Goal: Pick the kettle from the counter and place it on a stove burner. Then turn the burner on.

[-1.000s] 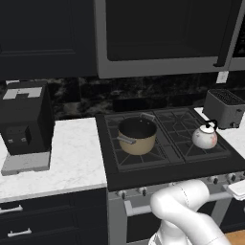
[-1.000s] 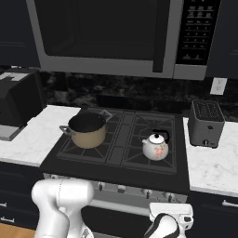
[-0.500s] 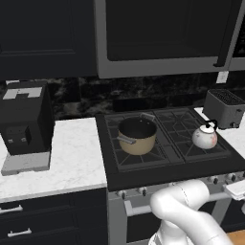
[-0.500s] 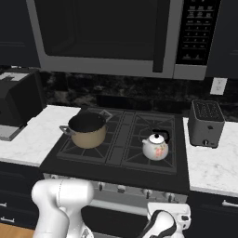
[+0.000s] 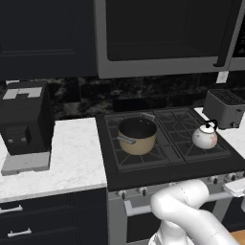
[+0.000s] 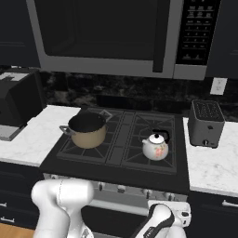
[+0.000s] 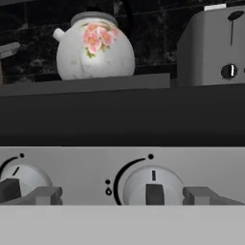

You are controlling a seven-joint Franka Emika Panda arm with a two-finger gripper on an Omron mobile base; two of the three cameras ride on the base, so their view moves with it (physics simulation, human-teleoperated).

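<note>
One step remains: kettle [image 6: 155, 146] sits on the stove burner [image 6: 151, 157]. Gripper [image 7: 119, 196], released, faces a knob [image 7: 152, 185]; next, grasp and turn it.

A: Arm casing? Log it.
B: Smooth glossy white shell, fat rounded tube segments [image 5: 191, 215], at 5 o'clock in the left base view.
A: Right base view?
B: Same white casing at 7 o'clock, bulbous elbow [image 6: 62, 200]. Dark segment joins a white link near 5 o'clock [image 6: 155, 225].
A: Cables, screws, markings?
B: Cannot tell at this resolution.
A: Fingers?
B: Grey, blocky fingertips [image 7: 45, 195] in the hand view.
</note>
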